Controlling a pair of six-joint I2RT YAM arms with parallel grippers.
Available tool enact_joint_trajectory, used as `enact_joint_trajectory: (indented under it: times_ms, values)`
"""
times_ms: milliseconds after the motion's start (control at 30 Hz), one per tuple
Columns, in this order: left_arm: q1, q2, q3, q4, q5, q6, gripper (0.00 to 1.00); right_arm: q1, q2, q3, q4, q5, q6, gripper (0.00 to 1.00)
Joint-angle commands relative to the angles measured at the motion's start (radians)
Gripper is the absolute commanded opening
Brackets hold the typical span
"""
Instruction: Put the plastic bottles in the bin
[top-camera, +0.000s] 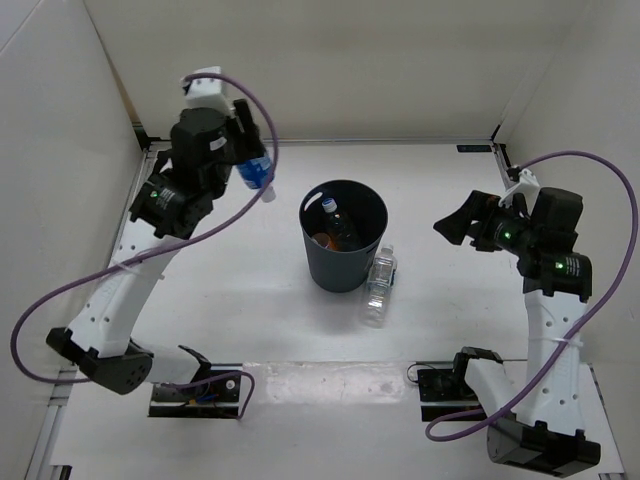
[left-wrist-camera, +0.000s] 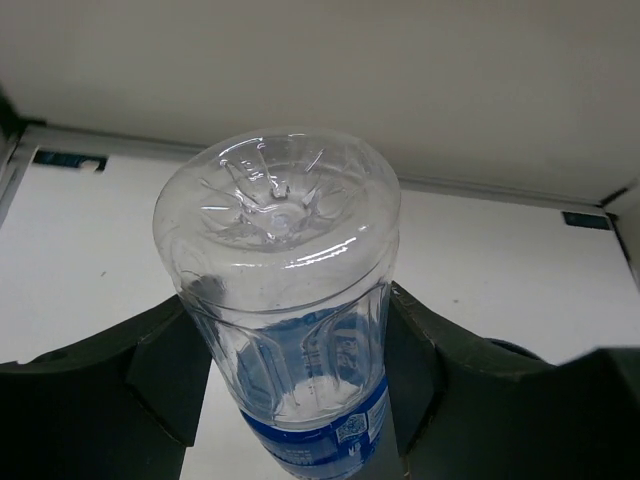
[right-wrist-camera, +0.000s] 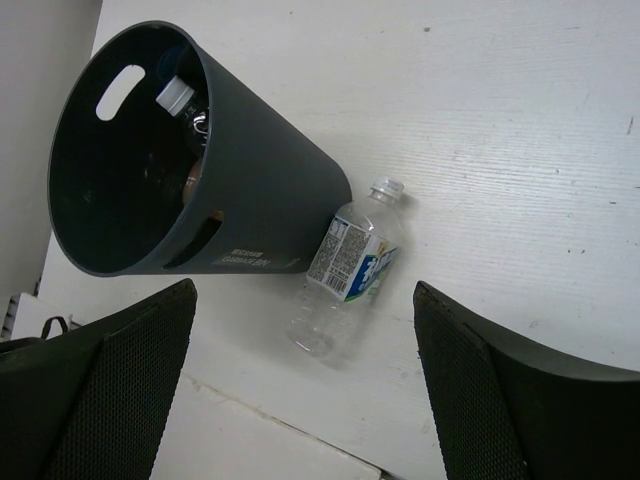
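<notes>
Left pincer (top-camera: 248, 150) grips the blue-label bottle (top-camera: 256, 172), raised left of the bin (top-camera: 335, 272). Right pincer (top-camera: 452, 226) gapes wide, right of the bin. A clear bottle (top-camera: 378, 285) lies on the table (top-camera: 450, 330) touching the bin; an orange bottle (top-camera: 322, 240) sits inside.

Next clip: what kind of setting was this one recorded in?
Probably a lab robot test cell: a white table boxed in by plain white panels, a left arm and right arm bolted at its near edge, and a bin and a loose bottle as props.
</notes>
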Motion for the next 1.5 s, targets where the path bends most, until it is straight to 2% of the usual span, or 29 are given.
enact_joint_trajectory:
  times_ms: [0,133,300,600,633,733,800,1000,1167,1233,1333,1367,1467]
  values:
    - [-0.122,0.059,0.085,0.103,-0.064,0.137,0.43,-0.015,-0.017,-0.006,0.012,0.008,0.019,0.9]
    - [-0.234,0.13,0.15,0.206,-0.101,0.23,0.46,-0.017,-0.023,0.0,0.0,0.016,0.009,0.9]
    - [-0.312,0.231,0.251,0.221,-0.098,0.29,0.5,-0.018,-0.025,-0.015,0.003,0.019,0.006,0.9]
    - [-0.38,0.243,0.142,0.194,-0.095,0.188,0.53,-0.02,-0.029,-0.03,-0.007,0.025,0.0,0.9]
    - [-0.386,0.24,0.134,0.185,-0.098,0.183,0.59,-0.02,-0.031,-0.037,-0.005,0.026,0.003,0.9]
    - [-0.412,0.236,0.093,0.157,-0.123,0.171,0.94,-0.018,-0.029,-0.052,-0.002,0.029,0.005,0.9]
    - [-0.412,0.231,0.079,0.148,-0.13,0.171,1.0,-0.018,-0.025,-0.066,0.004,0.029,0.003,0.9]
    - [-0.403,0.211,0.09,0.138,-0.238,0.201,1.0,-0.02,-0.02,-0.145,0.003,0.068,-0.024,0.9]
    - [-0.311,0.17,0.076,0.068,-0.275,0.162,1.0,-0.018,-0.005,-0.205,0.015,0.106,-0.026,0.9]
    - [-0.253,0.151,0.067,0.031,-0.273,0.093,1.0,-0.015,0.021,-0.23,0.032,0.089,-0.034,0.9]
    - [-0.193,0.115,0.001,-0.078,-0.264,-0.025,1.0,-0.032,0.151,-0.227,0.026,0.02,-0.052,0.9]
    - [-0.184,0.11,-0.026,-0.142,-0.258,-0.102,1.0,-0.028,0.171,-0.219,0.026,-0.001,-0.057,0.9]
    - [-0.144,0.078,-0.106,-0.2,-0.221,-0.195,1.0,-0.011,0.251,-0.221,0.024,-0.017,-0.064,0.9]
